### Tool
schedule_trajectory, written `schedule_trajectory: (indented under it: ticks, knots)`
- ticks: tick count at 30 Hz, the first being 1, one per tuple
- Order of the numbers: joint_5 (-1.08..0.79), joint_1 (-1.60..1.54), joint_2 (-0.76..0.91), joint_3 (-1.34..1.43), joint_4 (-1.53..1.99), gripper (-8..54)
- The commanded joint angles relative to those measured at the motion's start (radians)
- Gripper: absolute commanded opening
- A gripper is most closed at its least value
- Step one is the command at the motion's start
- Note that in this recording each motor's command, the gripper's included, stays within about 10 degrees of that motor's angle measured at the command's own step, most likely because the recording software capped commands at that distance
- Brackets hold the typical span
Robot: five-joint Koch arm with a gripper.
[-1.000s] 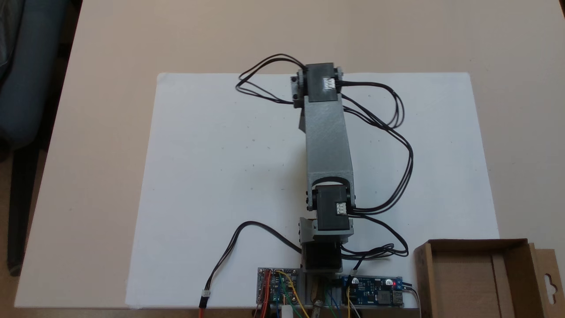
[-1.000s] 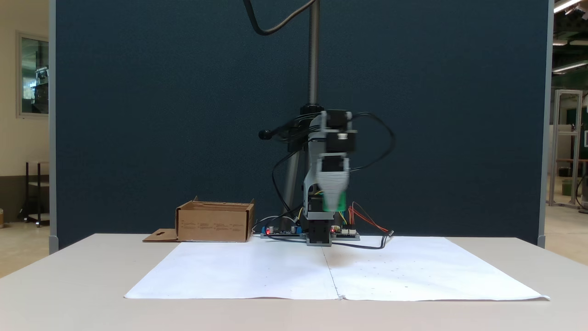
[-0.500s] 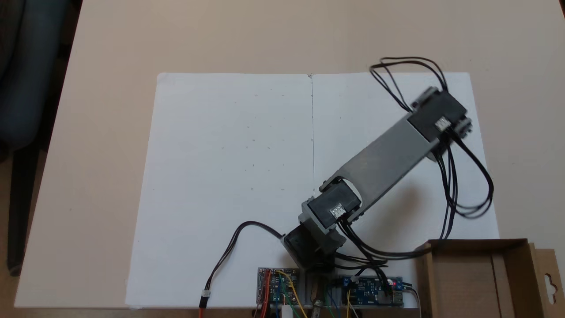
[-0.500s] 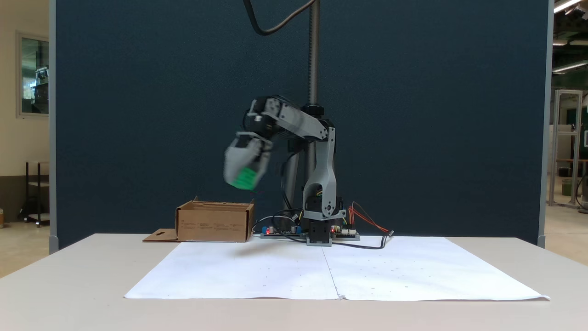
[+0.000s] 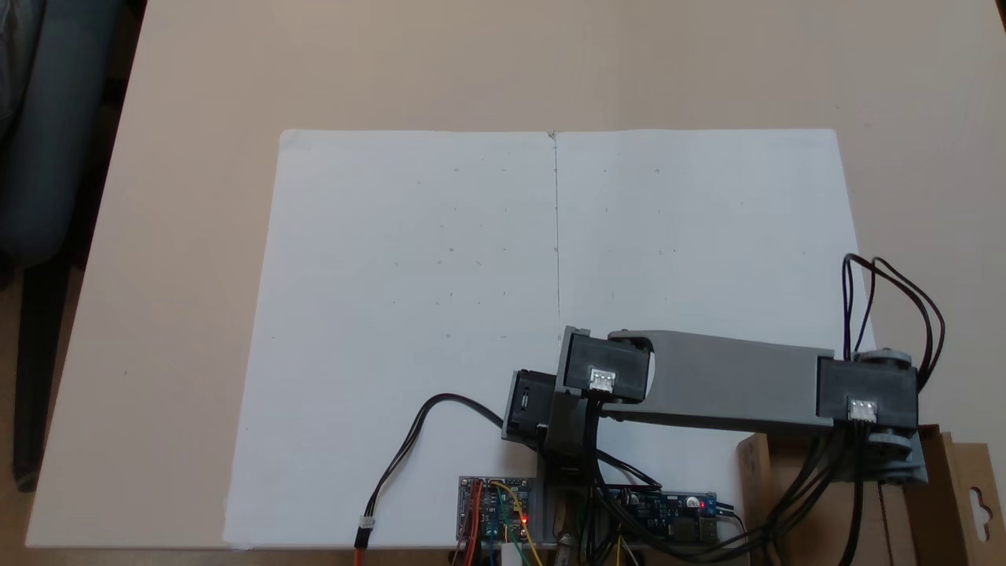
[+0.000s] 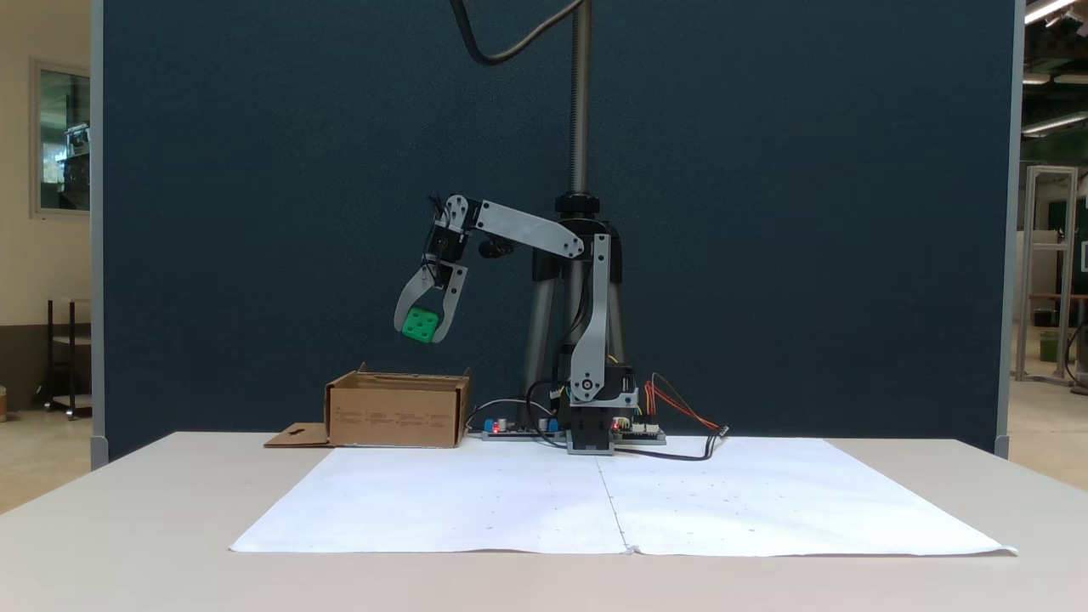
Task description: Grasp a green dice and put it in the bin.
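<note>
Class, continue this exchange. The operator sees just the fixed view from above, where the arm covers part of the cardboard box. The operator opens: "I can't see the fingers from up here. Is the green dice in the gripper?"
Observer: Yes. In the fixed view from the front, the gripper is shut on the green dice.
Operator: Is it touching the bin?
Observer: No. It hangs in the air above the bin, with dark backdrop showing between them.
Operator: Is it lined up sideways?
Observer: From the front, the dice sits within the bin's width, nearer the wall on the arm's side.
</note>
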Motion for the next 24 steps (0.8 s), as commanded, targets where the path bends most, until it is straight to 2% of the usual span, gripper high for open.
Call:
schedule_trajectory:
  ticks: [1, 7, 13, 24]
  knots:
    - [-0.087, 0.018, -0.015, -0.055, -0.017, 11.8]
    - [-0.072, 0.003, -0.089, -0.055, -0.074, 11.8]
    - [0.038, 0.012, -0.147, -0.055, -0.129, 11.8]
    - [0.071, 0.041, -0.176, -0.055, -0.130, 11.8]
